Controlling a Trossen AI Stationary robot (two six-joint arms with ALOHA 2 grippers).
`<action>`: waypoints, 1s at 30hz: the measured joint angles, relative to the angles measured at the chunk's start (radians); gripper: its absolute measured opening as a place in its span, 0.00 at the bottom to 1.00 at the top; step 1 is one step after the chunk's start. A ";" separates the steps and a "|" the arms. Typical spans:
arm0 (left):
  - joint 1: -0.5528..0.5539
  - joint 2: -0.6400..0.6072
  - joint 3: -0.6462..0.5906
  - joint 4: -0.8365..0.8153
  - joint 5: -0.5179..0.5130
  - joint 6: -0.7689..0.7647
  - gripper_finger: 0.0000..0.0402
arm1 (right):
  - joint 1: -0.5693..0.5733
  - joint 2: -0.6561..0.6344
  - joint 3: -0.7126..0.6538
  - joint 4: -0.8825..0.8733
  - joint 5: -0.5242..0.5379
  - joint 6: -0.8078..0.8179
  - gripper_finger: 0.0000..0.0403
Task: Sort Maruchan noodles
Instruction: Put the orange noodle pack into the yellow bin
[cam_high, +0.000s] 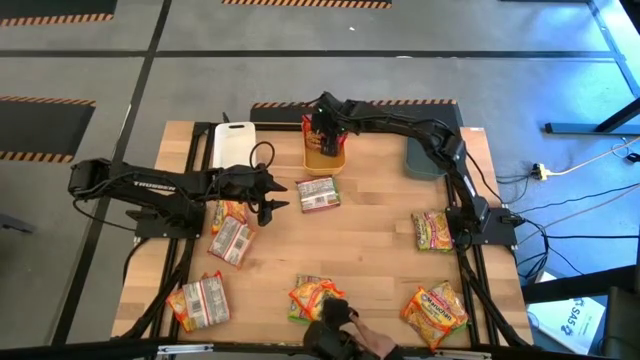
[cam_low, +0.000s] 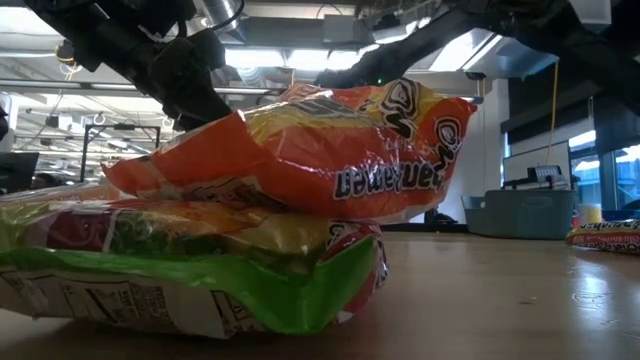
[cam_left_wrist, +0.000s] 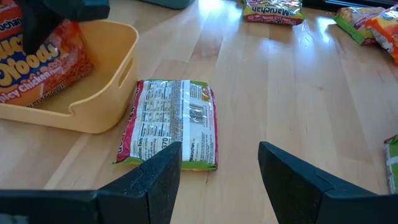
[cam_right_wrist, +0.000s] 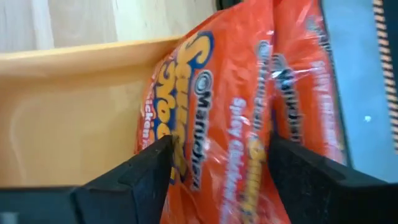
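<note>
Over the orange bin (cam_high: 325, 155), my right pincer (cam_right_wrist: 214, 168) stands apart around a light, crinkly, slippery red packet (cam_right_wrist: 249, 106); I'd pinch flat faces. Left pincer (cam_left_wrist: 217, 180) gapes empty beside it.

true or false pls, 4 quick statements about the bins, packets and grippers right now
1. The right gripper is over the orange bin. True.
2. The orange bin is empty. False: an orange packet is in it.
3. The left gripper is shut on a packet. False: it is open, holding nothing, facing a packet lying back-up beside the orange bin.
4. The grey-blue bin sits at the table's far right. True.
</note>
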 joint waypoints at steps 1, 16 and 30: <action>0.000 0.000 0.000 0.000 0.000 0.000 0.52 | 0.004 -0.012 0.000 -0.001 0.006 0.000 0.62; 0.000 0.000 0.000 0.009 -0.004 -0.050 0.52 | 0.097 -0.299 0.000 -0.345 -0.197 0.112 0.62; -0.035 0.057 0.001 0.054 0.004 -0.103 0.52 | 0.328 -0.420 -0.320 -0.420 -0.235 0.286 0.62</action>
